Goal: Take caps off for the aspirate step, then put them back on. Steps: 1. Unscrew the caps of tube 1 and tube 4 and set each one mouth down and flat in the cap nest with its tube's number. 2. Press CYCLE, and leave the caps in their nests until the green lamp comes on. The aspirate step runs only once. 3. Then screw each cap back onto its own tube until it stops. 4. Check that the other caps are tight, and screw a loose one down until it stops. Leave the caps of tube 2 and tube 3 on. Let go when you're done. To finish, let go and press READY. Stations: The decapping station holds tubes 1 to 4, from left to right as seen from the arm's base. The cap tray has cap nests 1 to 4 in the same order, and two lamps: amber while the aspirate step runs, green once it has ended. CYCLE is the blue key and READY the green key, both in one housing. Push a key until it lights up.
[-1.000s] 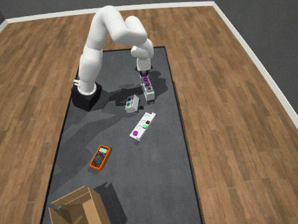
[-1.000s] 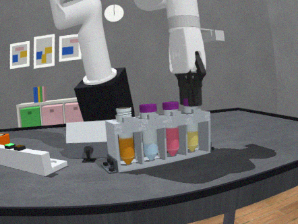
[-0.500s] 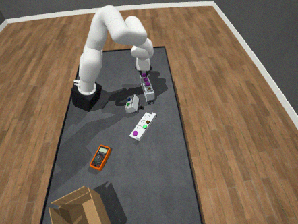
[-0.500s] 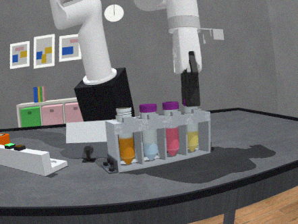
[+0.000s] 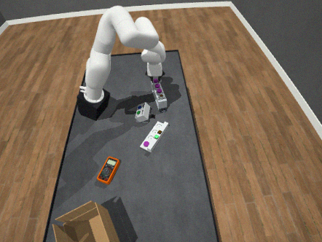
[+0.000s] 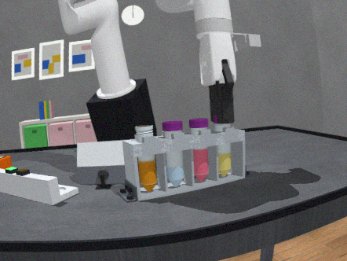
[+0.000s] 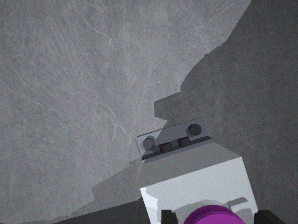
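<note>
The white decapping rack [image 5: 162, 101] [image 6: 231, 137] [image 7: 200, 182] holds four tubes. My gripper [image 5: 155, 79] [image 6: 221, 119] [image 7: 215, 218] stands straight down over the end tube with yellow liquid [image 6: 224, 159]. Its fingers are slightly open around that tube's purple cap [image 7: 212, 215], which sits on the tube. The two middle tubes carry purple caps [image 6: 173, 126] [image 6: 199, 123]. The orange tube [image 6: 144, 131] at the other end has no cap. Its purple cap [image 5: 146, 143] lies in the end nest of the white cap tray [image 5: 164, 126] [image 6: 35, 185]. The tray's green lamp [image 5: 156, 136] [image 6: 11, 170] is lit.
The key housing [image 5: 143, 116] with the blue key [image 5: 139, 108] and green key [image 5: 138, 113] stands between the arm's base and the rack. An orange multimeter [image 5: 108, 170] and an open cardboard box [image 5: 85, 222] lie farther along the mat.
</note>
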You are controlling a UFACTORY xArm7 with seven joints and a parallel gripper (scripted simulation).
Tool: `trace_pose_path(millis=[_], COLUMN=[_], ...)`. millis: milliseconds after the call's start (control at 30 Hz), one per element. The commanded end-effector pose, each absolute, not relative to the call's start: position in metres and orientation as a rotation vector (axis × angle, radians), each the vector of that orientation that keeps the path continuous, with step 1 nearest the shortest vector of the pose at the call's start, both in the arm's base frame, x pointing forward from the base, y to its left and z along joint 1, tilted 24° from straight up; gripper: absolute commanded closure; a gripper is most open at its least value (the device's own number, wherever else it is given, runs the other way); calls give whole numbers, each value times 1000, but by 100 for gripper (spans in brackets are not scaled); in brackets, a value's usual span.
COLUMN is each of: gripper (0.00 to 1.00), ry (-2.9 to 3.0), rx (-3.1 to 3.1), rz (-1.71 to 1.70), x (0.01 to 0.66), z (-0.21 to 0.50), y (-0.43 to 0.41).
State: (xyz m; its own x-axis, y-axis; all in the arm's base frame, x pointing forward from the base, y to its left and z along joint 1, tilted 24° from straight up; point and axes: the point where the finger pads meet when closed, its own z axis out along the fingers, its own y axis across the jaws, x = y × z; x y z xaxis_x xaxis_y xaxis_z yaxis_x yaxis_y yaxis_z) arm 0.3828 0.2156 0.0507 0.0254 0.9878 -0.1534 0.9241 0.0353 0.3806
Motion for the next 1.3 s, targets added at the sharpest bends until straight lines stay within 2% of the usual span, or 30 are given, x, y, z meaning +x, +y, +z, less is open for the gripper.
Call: trace_pose_path(millis=[0,833,1133,1167,1267], gripper=[54,54,54,100,100], ry=[2086,2642,2649,2649,2649], rx=[1774,660,636,636,636], rz=[193,-72,-77,-77,-77], x=[384,384,383,383,383], z=[53,53,53,53,53], y=[218,218,217,217,217])
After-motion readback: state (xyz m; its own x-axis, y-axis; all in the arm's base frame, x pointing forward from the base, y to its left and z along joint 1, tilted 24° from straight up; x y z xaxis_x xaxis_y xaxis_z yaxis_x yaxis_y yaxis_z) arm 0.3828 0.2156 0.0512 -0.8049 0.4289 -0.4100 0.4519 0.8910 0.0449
